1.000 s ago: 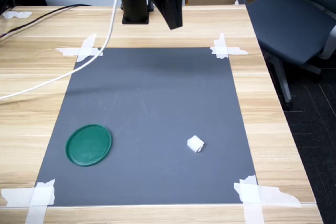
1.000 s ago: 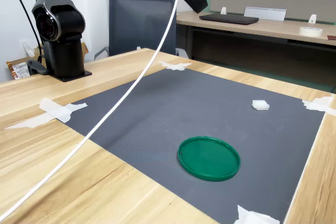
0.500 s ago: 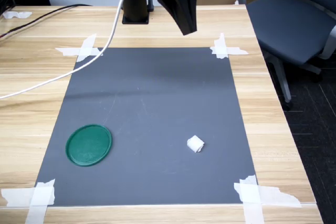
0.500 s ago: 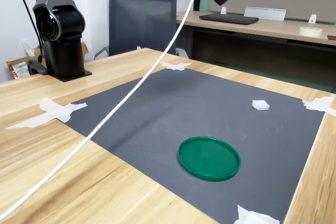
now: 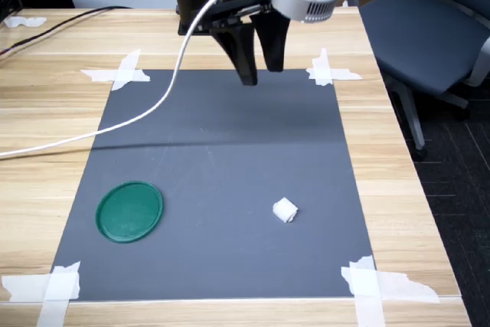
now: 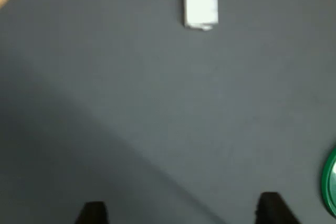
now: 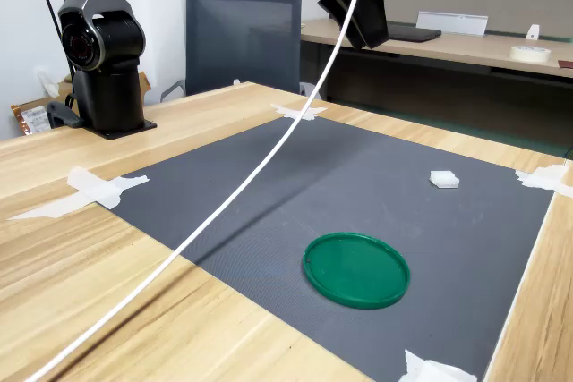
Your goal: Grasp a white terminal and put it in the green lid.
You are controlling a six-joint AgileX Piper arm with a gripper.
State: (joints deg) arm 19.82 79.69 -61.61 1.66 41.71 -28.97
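Hovering high over the far end of the grey mat [image 5: 222, 151], the gripper [image 5: 259, 70] has its fingers spread apart with nothing between them, so this looks like the approach before the grab. The white terminal [image 5: 285, 210] sits loose on the mat, well ahead of the fingers and a good way below them; in the wrist view it [image 6: 201, 8] shows up far out past the two fingertips [image 6: 92, 212], not between them yet. The green lid [image 5: 130, 211] lies flat off to one side, well apart from the terminal, just peeking into the wrist view [image 6: 331, 183]. To do this well I'd centre the little block between the fingers first, then drop straight down, since it's tiny and could get nudged away.
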